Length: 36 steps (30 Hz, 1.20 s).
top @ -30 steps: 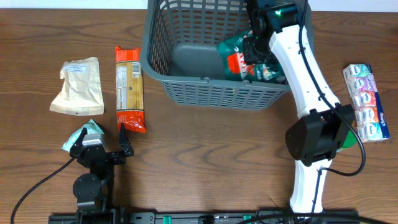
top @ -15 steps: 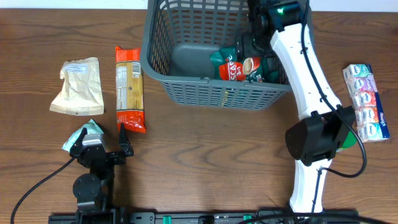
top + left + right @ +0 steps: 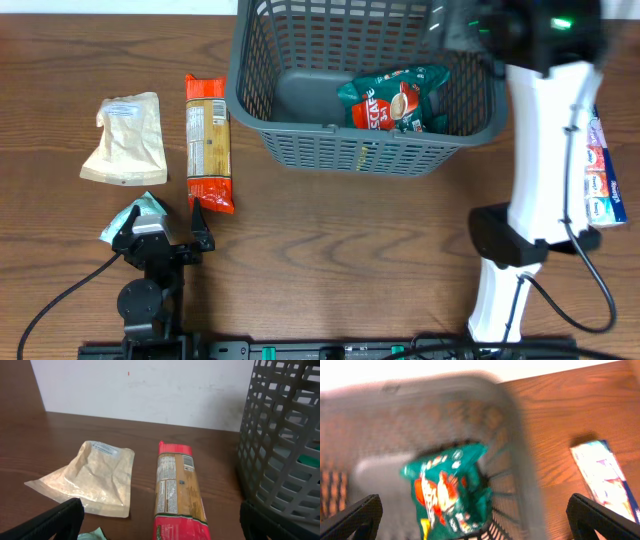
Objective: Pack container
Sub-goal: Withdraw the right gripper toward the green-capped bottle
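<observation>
Well, the large dark grey plastic basket (image 3: 345, 150) with slotted lattice walls stands at the far edge of the brown wooden bench (image 3: 330, 240), a little right of the middle. Inside it, toward its right half, a green foil snack packet (image 3: 395, 100) with red and white print lies on the solid bottom, leaning toward the near wall.

From above, the white right arm (image 3: 545, 150) reaches up from the near edge and crosses the basket's right side, its head blurred over the far right corner of the basket. In its wrist camera the right gripper (image 3: 472, 507) hangs above the basket with its dark fingers (image 3: 355, 515) spread wide apart and nothing between them; the green packet shows below, apart from them.

The left gripper (image 3: 163, 222) sits low near the near left corner of the bench, fingers also spread wide, gripping nothing. A small pale green packet (image 3: 140, 212) lies by its left finger; I cannot tell whether they touch.

Left of the basket a long orange and red wrapped bar (image 3: 208, 142) lies lengthwise, with a beige pouch (image 3: 125, 138) just beside it toward the left edge. A pale blue and pink multipack (image 3: 600, 185) lies at the right edge, partly hidden by the right arm.
</observation>
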{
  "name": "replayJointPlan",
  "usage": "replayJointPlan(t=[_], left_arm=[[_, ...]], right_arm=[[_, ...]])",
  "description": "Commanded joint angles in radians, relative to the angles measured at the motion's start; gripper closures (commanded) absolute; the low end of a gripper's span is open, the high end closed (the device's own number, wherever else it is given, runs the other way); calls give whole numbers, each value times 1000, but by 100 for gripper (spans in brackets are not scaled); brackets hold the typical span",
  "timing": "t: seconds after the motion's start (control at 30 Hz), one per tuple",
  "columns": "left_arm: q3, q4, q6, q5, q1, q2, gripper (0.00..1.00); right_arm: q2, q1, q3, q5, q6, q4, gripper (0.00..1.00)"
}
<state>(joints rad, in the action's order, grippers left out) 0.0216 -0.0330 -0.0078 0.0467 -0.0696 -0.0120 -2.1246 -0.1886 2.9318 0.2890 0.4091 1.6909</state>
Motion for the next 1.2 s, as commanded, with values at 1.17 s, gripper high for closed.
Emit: replayJointPlan(t=[1.17], left_arm=[[-18,-34,-13,-9,-3,2,1]], right_arm=[[659,446,-411,58,262,8,1]])
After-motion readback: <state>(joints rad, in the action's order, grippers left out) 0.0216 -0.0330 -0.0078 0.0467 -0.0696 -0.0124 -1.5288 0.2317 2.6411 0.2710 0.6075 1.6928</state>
